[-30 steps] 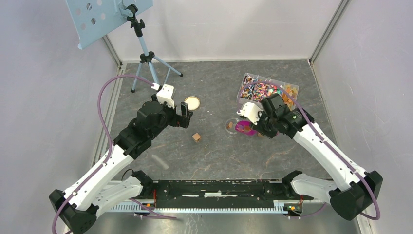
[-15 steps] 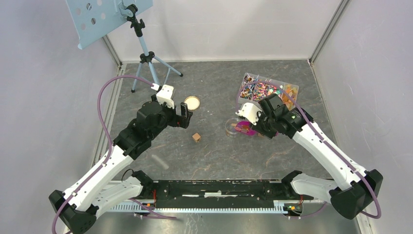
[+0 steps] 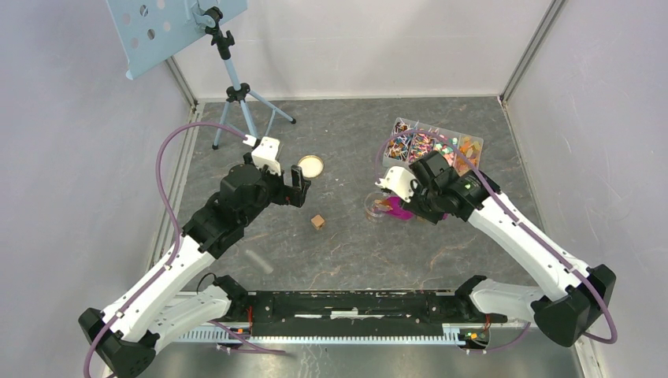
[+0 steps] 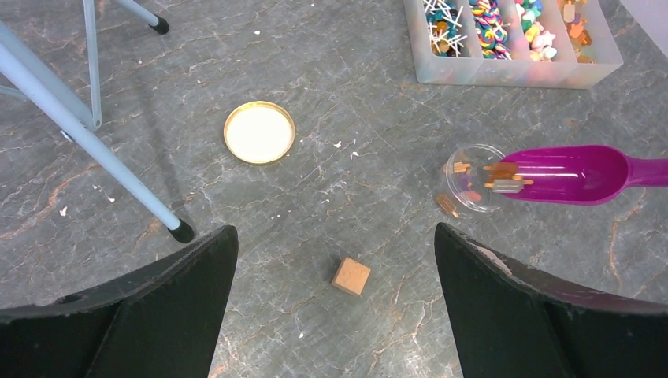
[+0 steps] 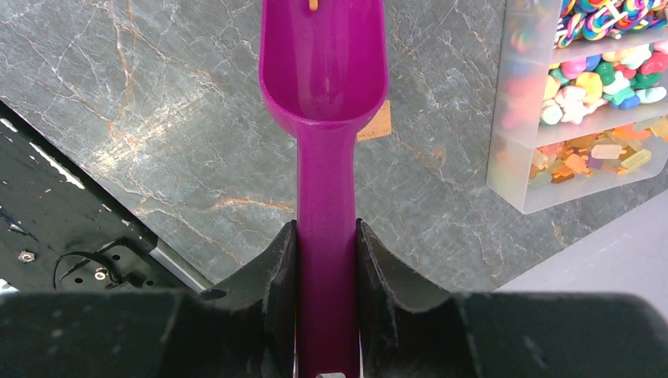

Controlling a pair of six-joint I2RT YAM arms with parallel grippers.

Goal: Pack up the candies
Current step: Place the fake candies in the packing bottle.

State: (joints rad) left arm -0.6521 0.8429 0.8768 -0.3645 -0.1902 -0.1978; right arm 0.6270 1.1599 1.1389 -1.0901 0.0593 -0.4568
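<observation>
The candies (image 4: 504,24) fill a clear compartment box (image 3: 471,148) at the back right, which also shows in the right wrist view (image 5: 512,118). My right gripper (image 3: 411,197) is shut on the handle of a purple scoop (image 5: 323,71). The scoop's mouth (image 4: 567,173) lies tipped over a small clear jar (image 4: 471,189). A few orange and brown candies (image 4: 501,176) sit at the scoop's mouth, a few lie in the jar, and one (image 4: 447,205) lies on the table beside it. My left gripper (image 4: 335,236) is open and empty, hovering above the table's middle left (image 3: 298,185).
A wooden cube (image 4: 350,276) lies between my left fingers' line of sight; it shows in the top view (image 3: 317,222). Another cube (image 5: 376,124) sits under the scoop. The jar's round lid (image 3: 310,166) lies left of centre. A tripod (image 3: 236,94) stands at the back left.
My right gripper has shifted slightly left and back with the scoop, its mouth now over the jar. The left arm has not moved.
</observation>
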